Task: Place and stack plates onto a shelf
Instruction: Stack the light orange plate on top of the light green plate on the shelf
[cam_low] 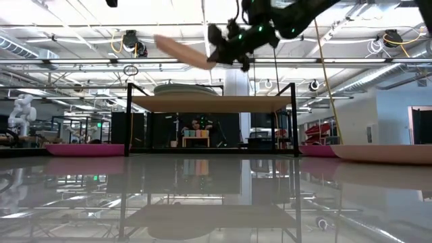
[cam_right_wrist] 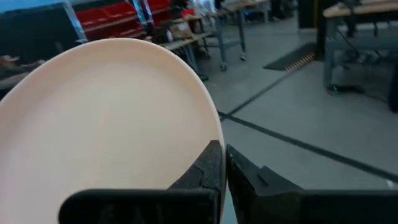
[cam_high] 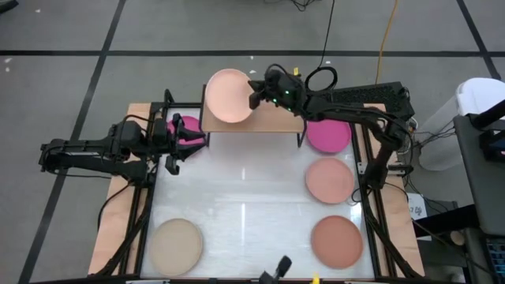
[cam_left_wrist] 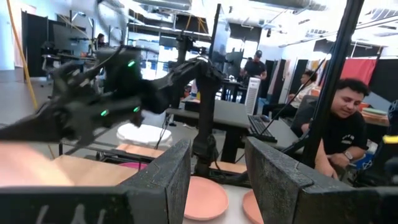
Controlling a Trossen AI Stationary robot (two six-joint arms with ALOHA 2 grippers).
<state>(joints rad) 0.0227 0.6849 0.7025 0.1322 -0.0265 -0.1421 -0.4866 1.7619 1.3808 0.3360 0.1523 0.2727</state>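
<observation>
The peach-orange plate (cam_high: pixel 228 95) is held by its rim in the right gripper (cam_high: pixel 257 93), whose fingers are pinched tight on the plate's edge, as is seen in the right wrist view (cam_right_wrist: pixel 221 163). The plate is carried above the left half of the shelf (cam_high: pixel 276 120); in the low view it is tilted (cam_low: pixel 181 51) and held well clear of the wooden top (cam_low: pixel 212 102). On that top, under the carried plate, a stack of pale plates (cam_low: pixel 187 90) is seen, though the number in it cannot be told.

The left gripper (cam_high: pixel 172 144) is held just beside the shelf's left end, above a magenta plate (cam_high: pixel 188 126) lying on the table (cam_high: pixel 245 205). Its fingers (cam_left_wrist: pixel 163 180) are spread apart with nothing between them.

Just beside the shelf's right end a second magenta plate (cam_high: pixel 328 134) lies flat. Nearer the front from the shelf on that side, a pale pink plate (cam_high: pixel 330 179) and then a reddish-brown plate (cam_high: pixel 337 240) are laid. A tan-beige plate (cam_high: pixel 176 245) rests well apart from the shelf at the table's front left.

Beyond the table, a seated person (cam_left_wrist: pixel 343 134) is seen in the left wrist view.
</observation>
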